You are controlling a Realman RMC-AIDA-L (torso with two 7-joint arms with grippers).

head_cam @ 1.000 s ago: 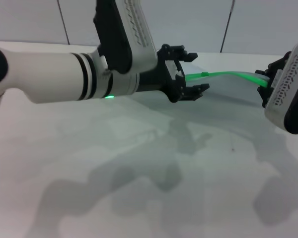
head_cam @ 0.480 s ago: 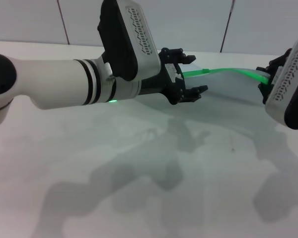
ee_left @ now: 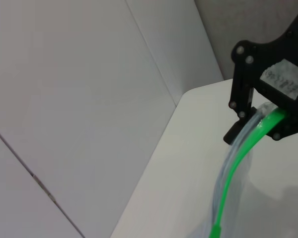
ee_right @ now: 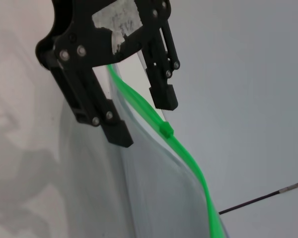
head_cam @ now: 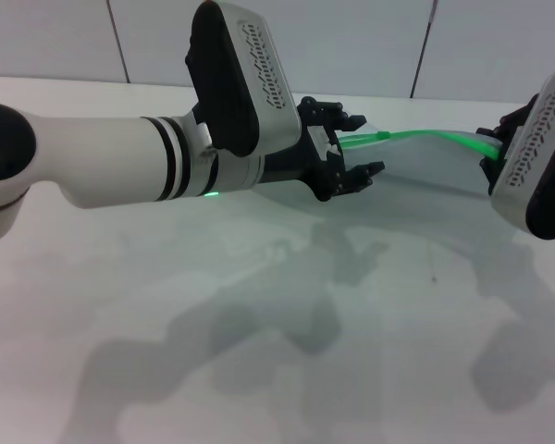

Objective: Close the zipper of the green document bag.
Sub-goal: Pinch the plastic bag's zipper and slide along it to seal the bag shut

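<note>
Left gripper [head_cam: 344, 144], a black skeletal metal claw on a thick glossy white arm, reaches across the head view from 9 o'clock toward centre, its two fingers spread apart with the near end of the bag's green edge between them. In the right wrist view its blocky fingertips [ee_right: 165, 96] stand on either side of the strip, not pressed onto it.

Between the two arms hangs the green document bag [head_cam: 425, 157], a flat pouch of translucent pale blue-grey plastic (smooth and slightly floppy, bowing upward in a shallow curve), lifted off the matte white table [head_cam: 259, 351] toward 2 o'clock in the head view. Along its upper long edge runs the zipper [head_cam: 425, 135], a thin bright green plastic strip. Its tiny green slider tab [ee_right: 166, 130] sits on the strip just beyond the left gripper's fingertips, toward the right gripper.

At 3 o'clock in the head view, the right gripper [ee_left: 268, 121], black with a pale paper label, pinches the far end of the zipper strip; its jaws are closed on the green edge. Behind stands a wall of plain grey panels [head_cam: 351, 42] with dark seams.
</note>
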